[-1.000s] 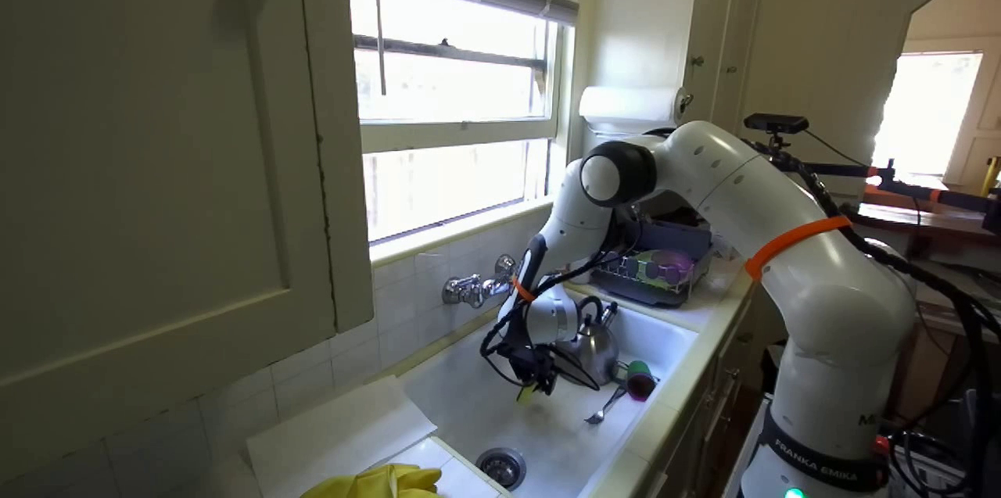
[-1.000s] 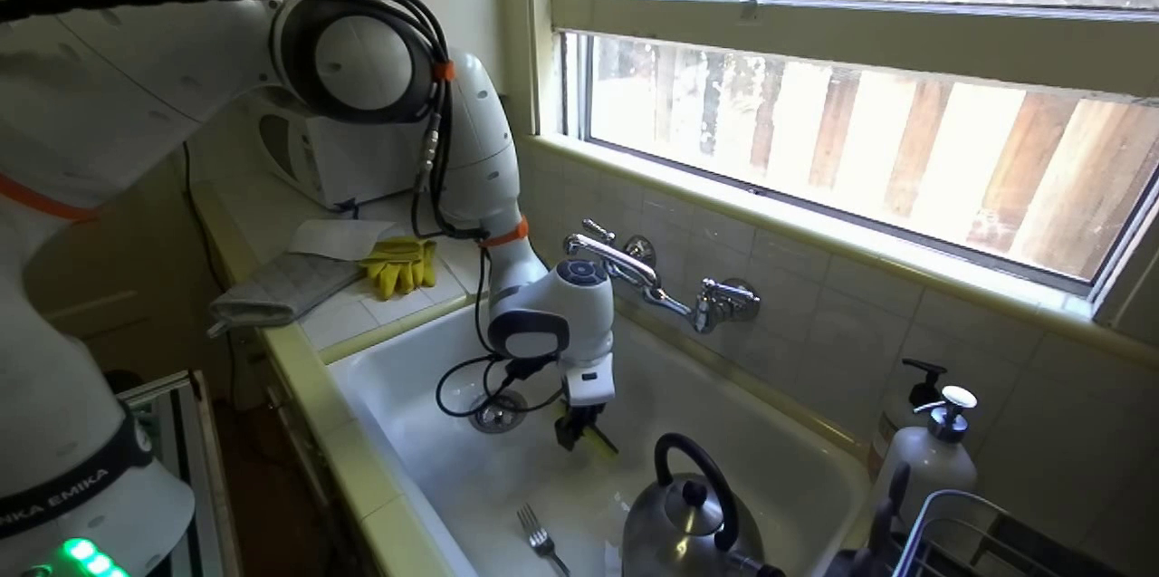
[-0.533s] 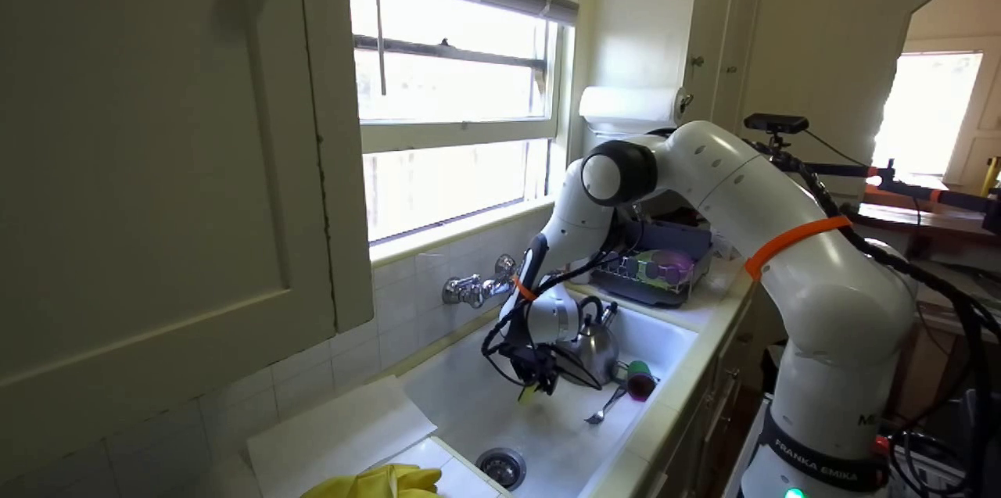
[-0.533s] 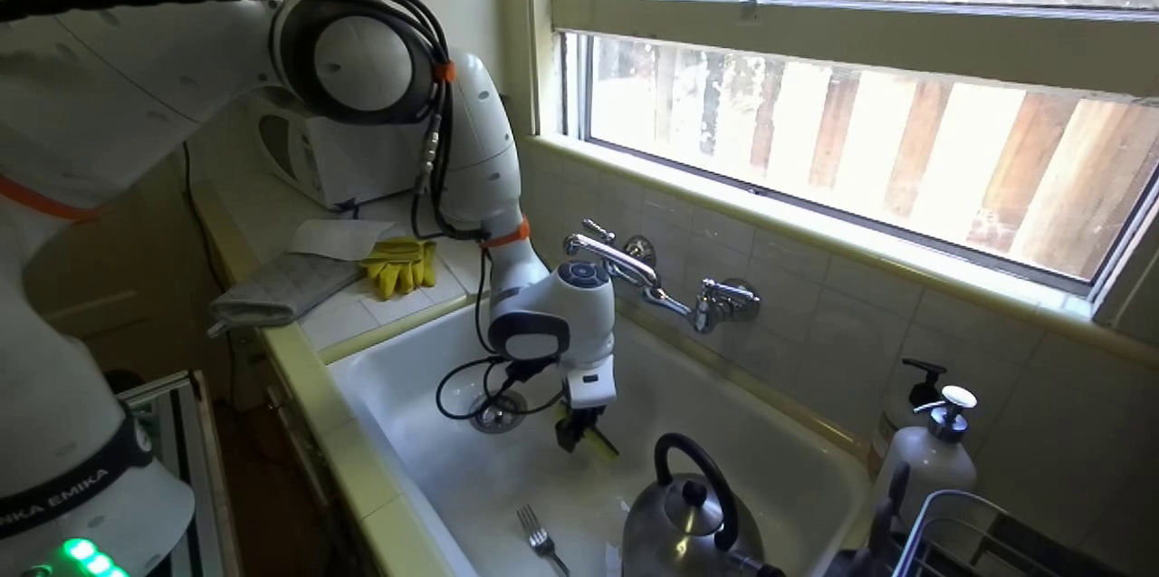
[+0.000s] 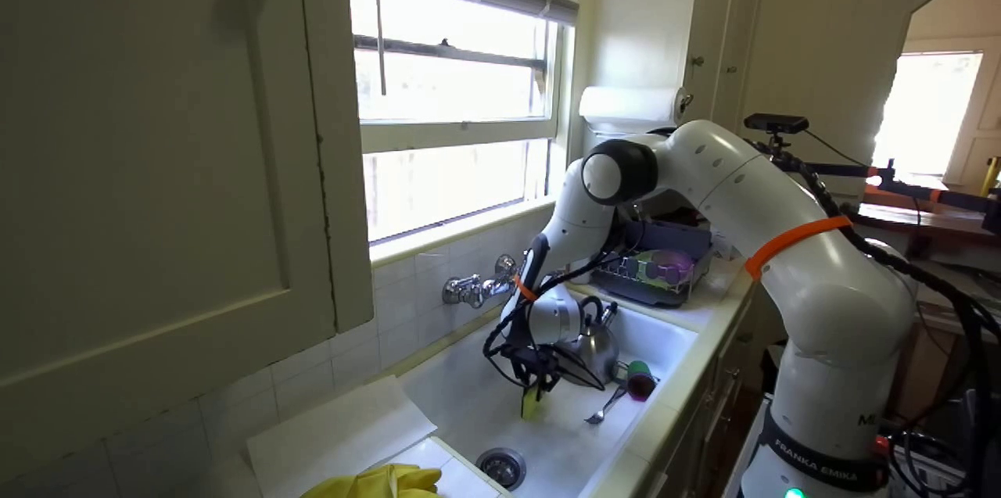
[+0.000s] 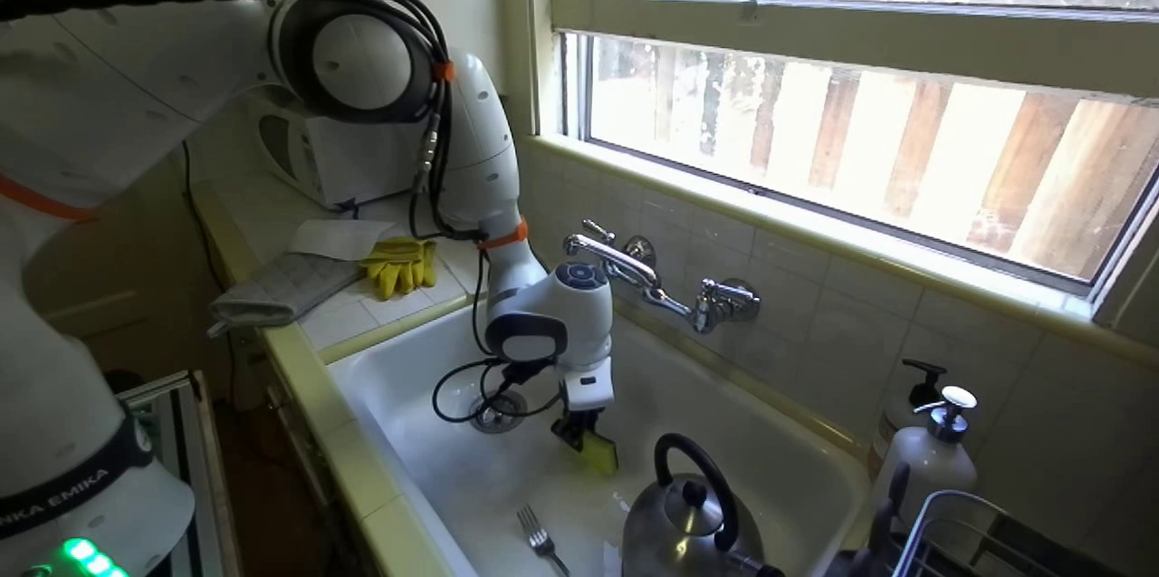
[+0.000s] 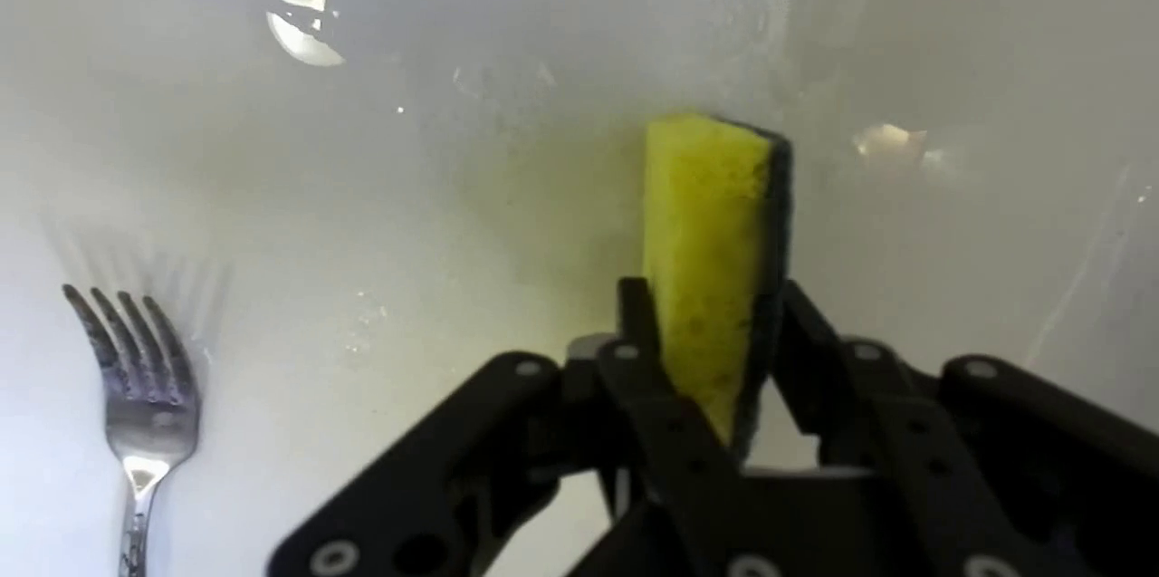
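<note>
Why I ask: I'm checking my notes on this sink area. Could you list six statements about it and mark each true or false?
1. The tool has the sponge between its jaws. True.
2. The fork and the kettle are both in the sink. True.
3. The tool is touching the kettle. False: in an exterior view, bare sink shows between them.
4. The sponge is one colour all over. False: it is yellow with a dark layer on one side.
5. The tap is mounted on the wall below the window. True.
6. The fork lies on top of the kettle. False: the fork lies on the bottom of the sink.
</note>
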### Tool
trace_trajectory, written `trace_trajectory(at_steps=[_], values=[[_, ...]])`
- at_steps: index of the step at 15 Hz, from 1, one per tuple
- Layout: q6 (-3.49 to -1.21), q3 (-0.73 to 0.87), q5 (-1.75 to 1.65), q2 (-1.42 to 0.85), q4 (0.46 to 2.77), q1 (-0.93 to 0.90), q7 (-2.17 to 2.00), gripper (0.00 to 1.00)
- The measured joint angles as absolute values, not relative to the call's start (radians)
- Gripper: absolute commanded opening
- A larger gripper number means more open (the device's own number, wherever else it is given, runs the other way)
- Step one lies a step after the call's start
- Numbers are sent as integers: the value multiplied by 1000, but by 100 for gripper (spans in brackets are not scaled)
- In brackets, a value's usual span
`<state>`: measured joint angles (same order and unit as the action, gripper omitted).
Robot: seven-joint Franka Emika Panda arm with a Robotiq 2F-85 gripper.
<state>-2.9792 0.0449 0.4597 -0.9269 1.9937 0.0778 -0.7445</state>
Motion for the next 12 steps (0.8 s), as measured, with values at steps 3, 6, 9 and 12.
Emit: trace_trajectory(at_steps=[3,6,9,12], values=[[-2981,45,460,-919,1996,78,-745,91],[-2981,45,460,-913,1998,78,-744,100],[-2981,43,460,-897,2008,79,-738,100],[-3000,39,460,-861,2042,83,-724,99]])
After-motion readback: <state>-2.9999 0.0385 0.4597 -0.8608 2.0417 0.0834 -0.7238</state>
